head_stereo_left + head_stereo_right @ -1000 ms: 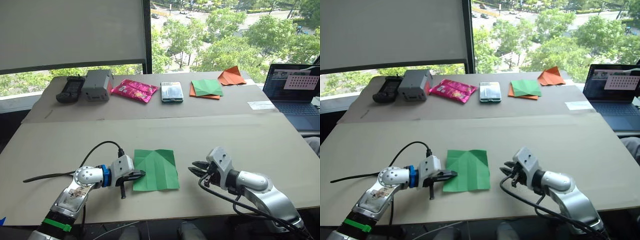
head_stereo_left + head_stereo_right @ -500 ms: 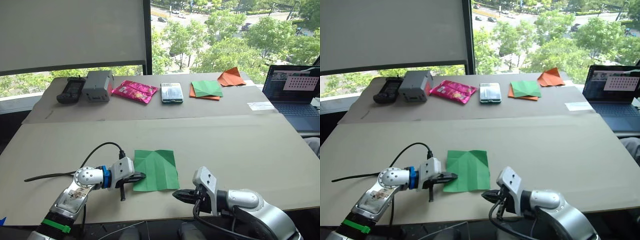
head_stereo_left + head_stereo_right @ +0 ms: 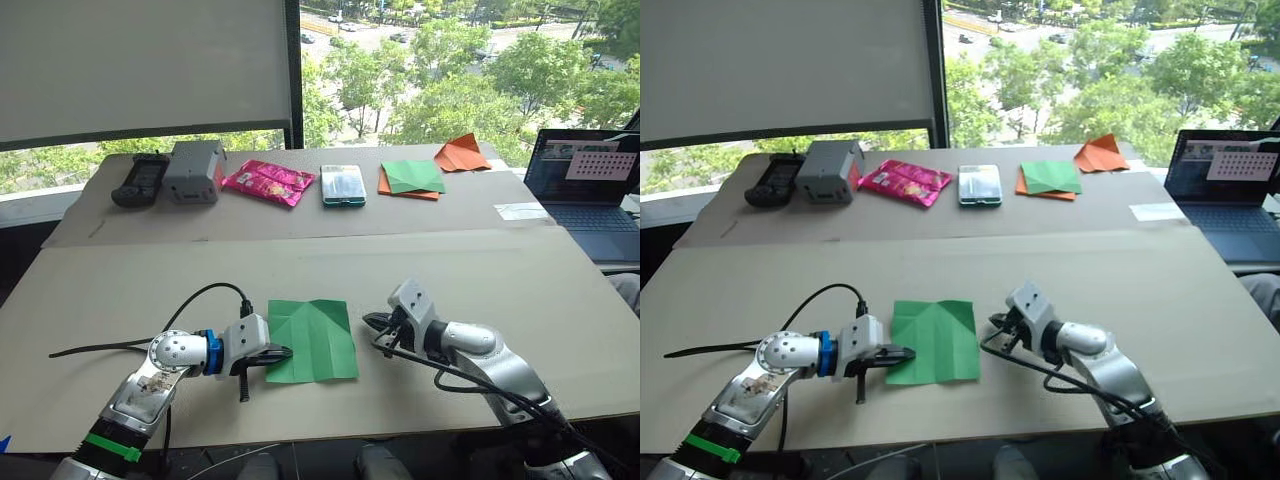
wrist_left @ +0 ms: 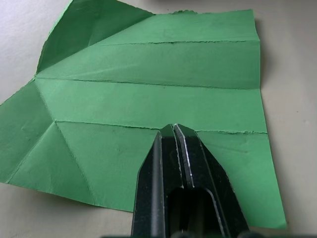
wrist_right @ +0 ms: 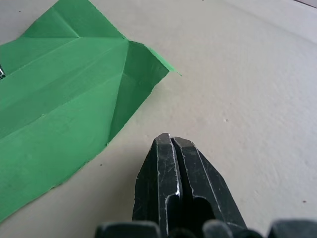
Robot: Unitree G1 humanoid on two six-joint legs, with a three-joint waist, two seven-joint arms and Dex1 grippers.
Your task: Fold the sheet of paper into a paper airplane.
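Note:
The sheet of paper (image 3: 312, 340) lies flat on the near table, bright green, creased lengthwise, with diagonal creases across its two opened-out far corners. My left gripper (image 3: 283, 352) is shut, and its tips rest on top of the paper's near-left edge (image 4: 148, 94). Shut too, my right gripper (image 3: 370, 322) is low over the bare table, just off the paper's right edge near its far corner (image 5: 141, 64). In the right wrist view the closed fingertips (image 5: 163, 144) are a short gap from the green paper.
Along the far table lie a black device (image 3: 142, 178), a grey box (image 3: 195, 170), a pink packet (image 3: 270, 181), a flat box with a clear lid, a green-and-orange paper stack (image 3: 412, 178) and an orange folded paper (image 3: 462, 152). A laptop (image 3: 585, 180) stands at the right.
My right gripper moved toward the table's front edge, then came back, lower, to the paper's right edge. The left gripper and the paper stayed put.

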